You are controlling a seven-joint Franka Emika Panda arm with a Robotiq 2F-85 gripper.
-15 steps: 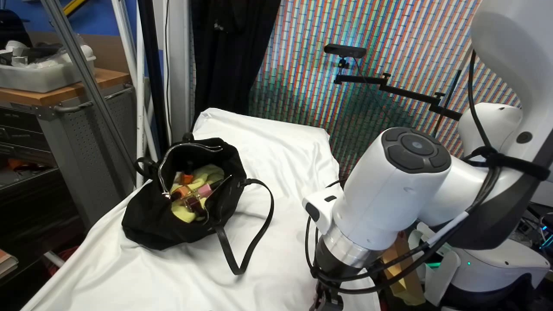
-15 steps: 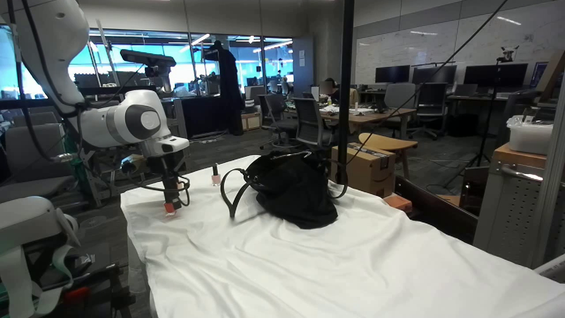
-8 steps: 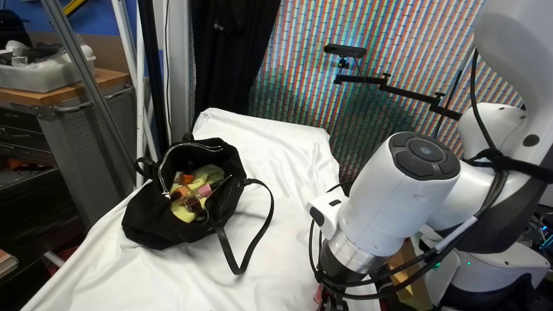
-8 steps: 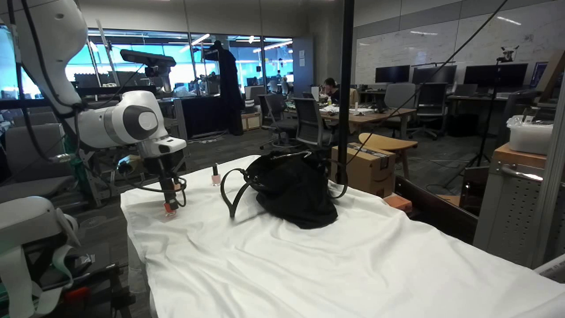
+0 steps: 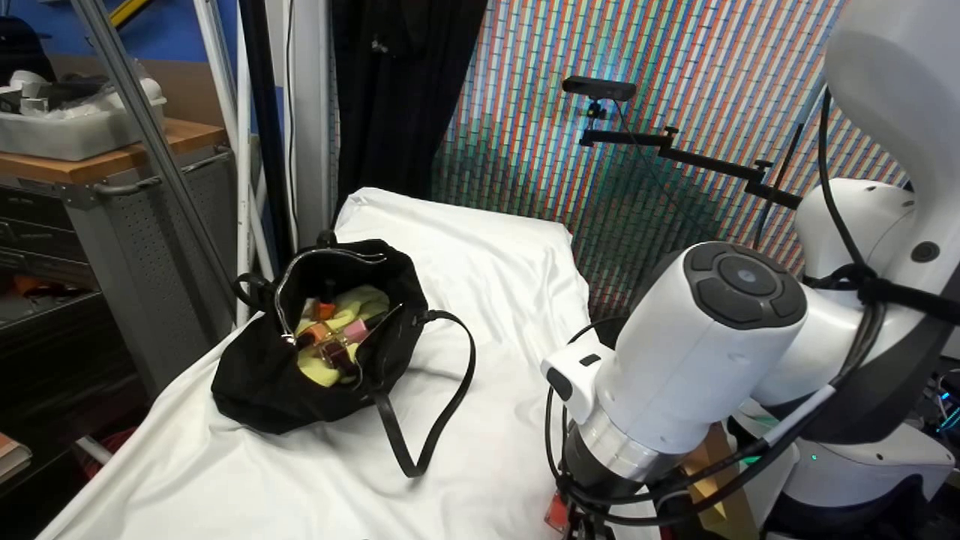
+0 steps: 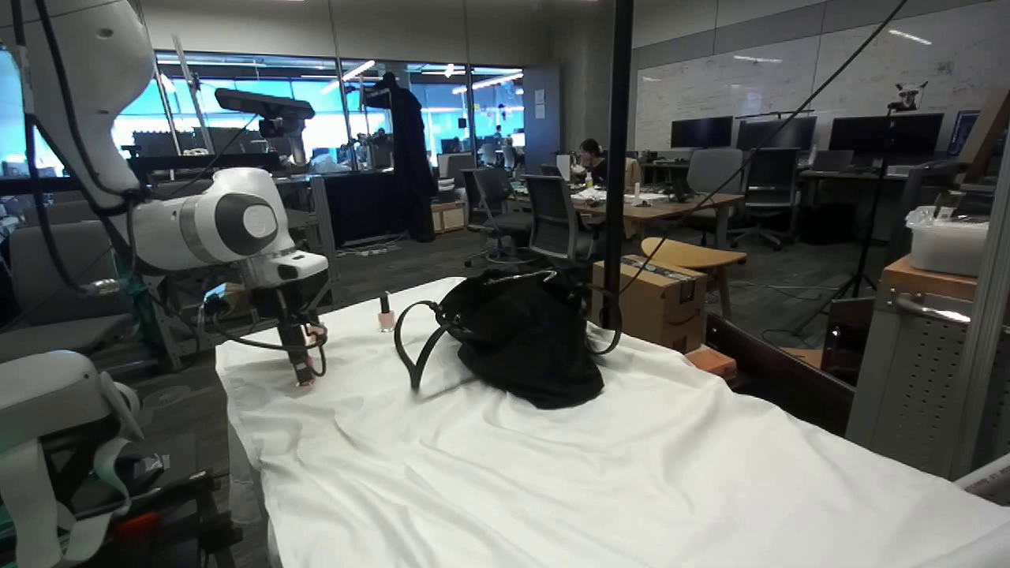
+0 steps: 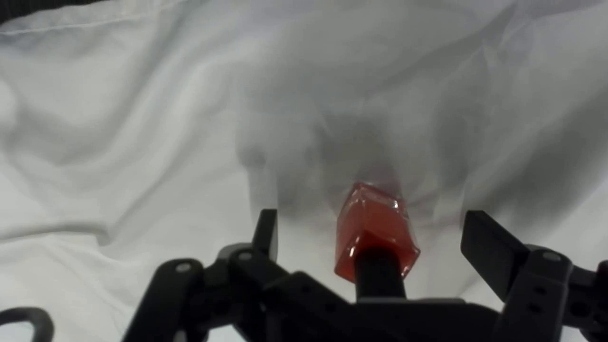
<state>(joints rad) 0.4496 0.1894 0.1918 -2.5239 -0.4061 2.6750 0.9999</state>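
- Wrist view: a red nail polish bottle (image 7: 375, 223) is seen between the two fingertips (image 7: 489, 249), a gap being shown on either side. The jaws are spread wide, and nothing is held by them. The bottle appears to be stood on the white cloth (image 7: 118, 142), its black cap (image 7: 379, 275) directed toward the palm, the end hidden by the jaws. By this placing, it is judged, the bottle can be straddled without being knocked.
- In an exterior view, a black tote bag (image 5: 259, 390) is set on the cloth-draped bench (image 5: 487, 480). Its zipped mouth is parted, so that an orange bottle (image 5: 324, 310), a pink bottle (image 5: 355, 331) and a yellow cloth (image 5: 319, 373) are exposed inside; the cloth may be meant as padding. A strap (image 5: 393, 441) is laid over the bench toward the arm (image 5: 697, 375). The jaws are cut off by the lower edge, with the red bottle partly shown just beside them.
- In an exterior view, a pale pink nail polish bottle (image 6: 386, 320) is supported upright on its base, near the strap and well apart from the jaws. These are pointed down, low over the bench, probably because the red bottle is approached from above; it is mostly covered by them here.
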